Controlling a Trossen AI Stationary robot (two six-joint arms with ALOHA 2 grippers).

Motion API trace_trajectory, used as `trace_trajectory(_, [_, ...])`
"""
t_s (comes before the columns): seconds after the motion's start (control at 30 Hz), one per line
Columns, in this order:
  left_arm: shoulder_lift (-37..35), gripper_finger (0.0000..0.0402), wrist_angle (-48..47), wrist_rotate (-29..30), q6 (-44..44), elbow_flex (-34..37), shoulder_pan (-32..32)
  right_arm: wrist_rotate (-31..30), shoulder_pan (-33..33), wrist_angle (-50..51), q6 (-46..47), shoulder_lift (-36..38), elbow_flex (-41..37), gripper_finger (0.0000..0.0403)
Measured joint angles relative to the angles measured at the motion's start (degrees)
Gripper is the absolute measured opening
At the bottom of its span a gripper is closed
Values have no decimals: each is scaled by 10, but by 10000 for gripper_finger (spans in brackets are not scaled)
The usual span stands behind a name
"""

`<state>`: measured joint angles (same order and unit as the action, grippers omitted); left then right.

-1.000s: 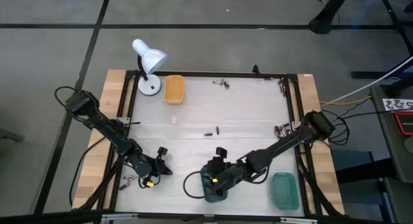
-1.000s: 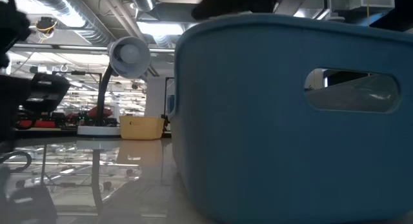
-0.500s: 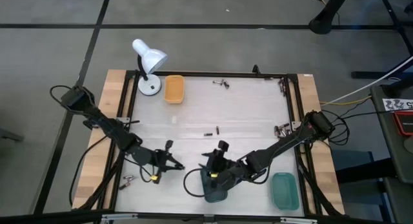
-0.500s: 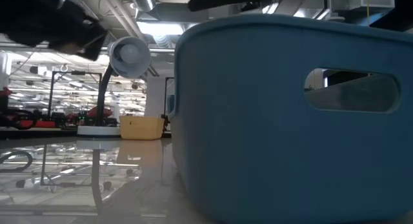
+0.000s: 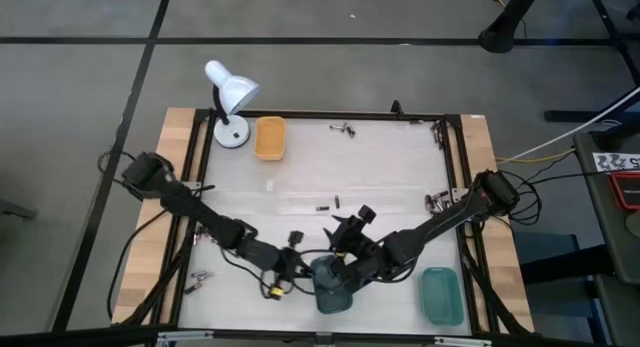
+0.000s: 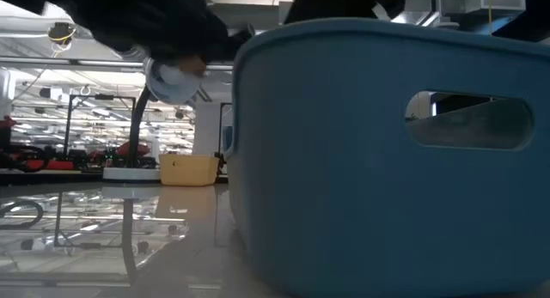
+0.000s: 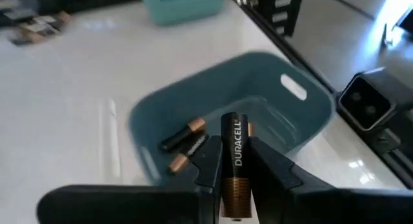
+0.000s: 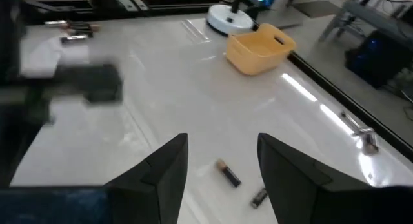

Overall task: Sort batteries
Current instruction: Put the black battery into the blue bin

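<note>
My left gripper (image 7: pixel 233 156) is shut on a black-and-copper battery (image 7: pixel 233 143) just left of and above the dark teal tray (image 7: pixel 258 114), which rests on the table near its near edge (image 5: pixel 332 285). At least three batteries (image 7: pixel 184 141) lie inside that tray. My right gripper (image 8: pixel 219 162) is open and touches nothing; it hovers past the tray's far side (image 5: pixel 357 223), above two loose batteries (image 8: pixel 230 175) on the table. The tray's wall (image 6: pixel 387 161) fills the right part of the low view. My left gripper pinches the battery between its two fingers (image 7: pixel 210 161) at its copper half (image 7: pixel 233 185). The battery lies along the fingers, with its black end (image 7: pixel 233 124) sticking out past the tips. It is lifted clear, slanting down over the tray's opening.
An orange tray (image 5: pixel 270 137) and a white desk lamp (image 5: pixel 230 95) stand at the far left. A green tray (image 5: pixel 441 295) sits at the near right. Loose batteries lie at the far edge (image 5: pixel 343 129), mid-table (image 5: pixel 328 202), the right edge (image 5: pixel 436 199) and the near left (image 5: pixel 198 279).
My left gripper has swung from the near left of the table toward the right, up to the dark teal tray. My right gripper has drawn back from over the tray toward the far edge and a little to the right.
</note>
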<state>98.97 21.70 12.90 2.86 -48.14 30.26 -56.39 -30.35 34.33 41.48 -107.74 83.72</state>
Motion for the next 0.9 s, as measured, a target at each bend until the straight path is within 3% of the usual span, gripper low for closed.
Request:
trace_trajectory(0.23, [63, 53, -55, -45, -3, -85, -28, 15, 0, 161, 102, 7, 0, 188])
trace_trajectory(0.5, [66, 57, -79, -67, -11, -96, -47, -11, 19, 297, 211, 14, 0, 188])
trace_trajectory(0.9, [66, 164, -72, -66, -65, -96, -57, -10, 34, 307, 197, 14, 0, 188])
